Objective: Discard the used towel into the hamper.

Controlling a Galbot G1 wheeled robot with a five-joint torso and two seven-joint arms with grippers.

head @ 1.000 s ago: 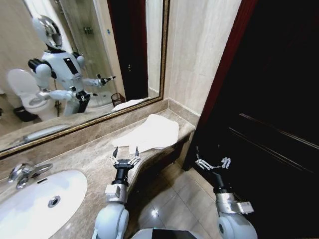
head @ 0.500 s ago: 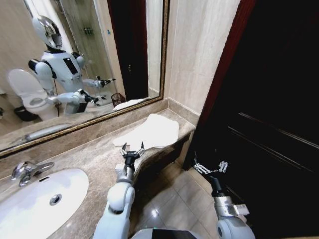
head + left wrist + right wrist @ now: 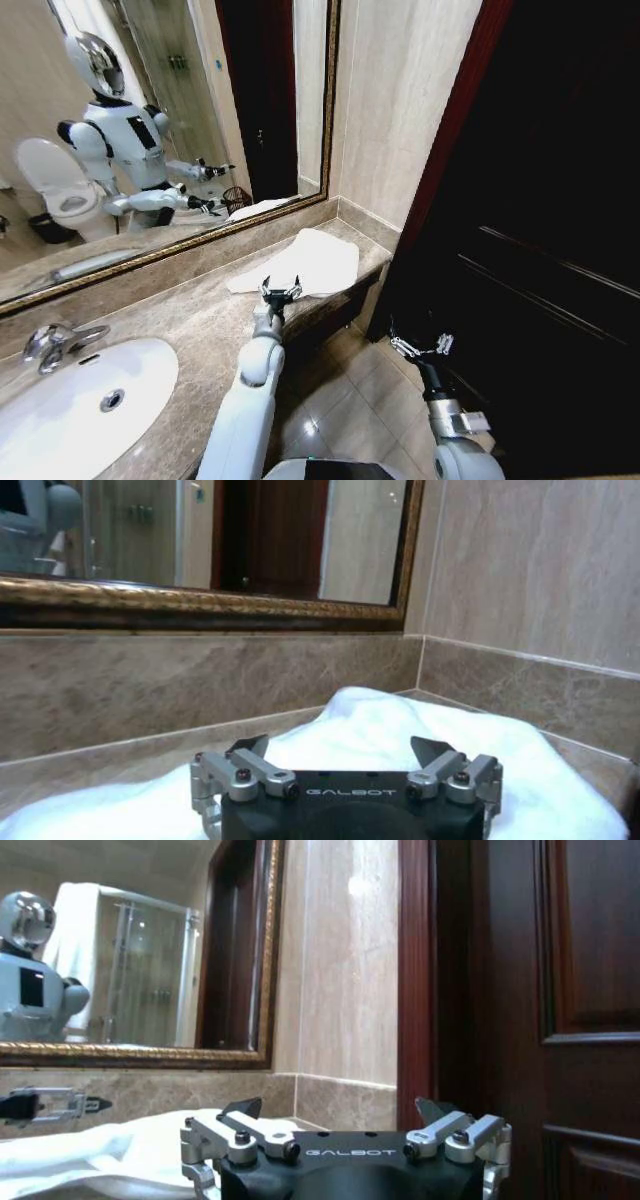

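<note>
The white towel lies crumpled on the marble counter, in the far right corner where the wall meets the mirror; the left gripper is stretched out over the counter's front edge, its fingers spread, right at the towel's near edge but not closed on it; in the left wrist view the towel heaps up just beyond the open fingers; the right gripper hangs low beside the dark door, off the counter's right end, fingers spread and empty; a sink sits at the counter's near left.
</note>
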